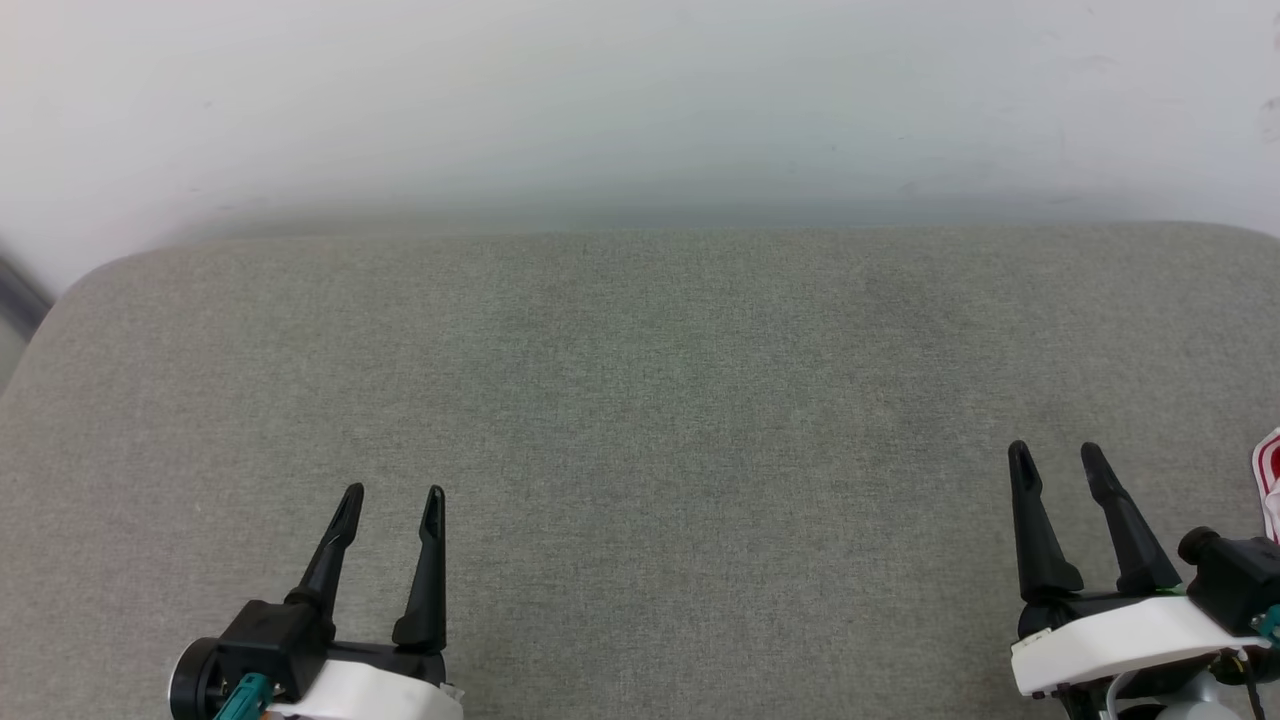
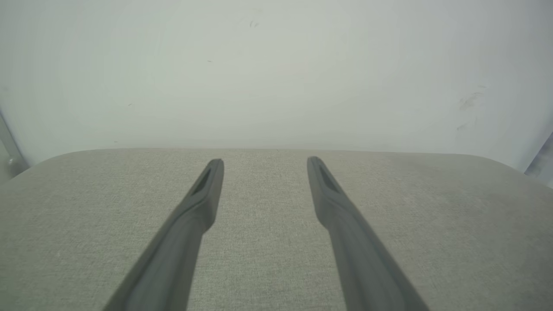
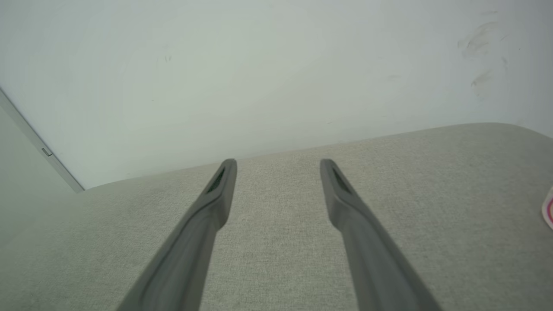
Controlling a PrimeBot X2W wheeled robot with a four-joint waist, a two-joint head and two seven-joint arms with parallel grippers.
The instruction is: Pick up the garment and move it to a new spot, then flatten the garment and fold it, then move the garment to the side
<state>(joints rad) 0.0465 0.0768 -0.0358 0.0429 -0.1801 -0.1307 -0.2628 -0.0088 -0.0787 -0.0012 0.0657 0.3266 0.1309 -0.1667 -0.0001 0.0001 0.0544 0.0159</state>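
Observation:
A small corner of the garment [image 1: 1269, 480], white with red stripes, peeks in at the right edge of the head view; the rest of it is out of view. The same striped corner of the garment [image 3: 549, 211] shows at the right edge of the right wrist view. My right gripper [image 1: 1056, 458] hovers open just left of that corner, nothing between its fingers [image 3: 220, 194]. My left gripper [image 1: 392, 497] stands open at the lower left over bare cushion, its fingers [image 2: 207, 190] apart and empty.
A wide grey-green fabric cushion [image 1: 640, 400] spreads under both grippers, its rounded back edge meeting a white wall [image 1: 640, 100]. A pale strip [image 3: 39, 144] runs down the wall at the left of the right wrist view.

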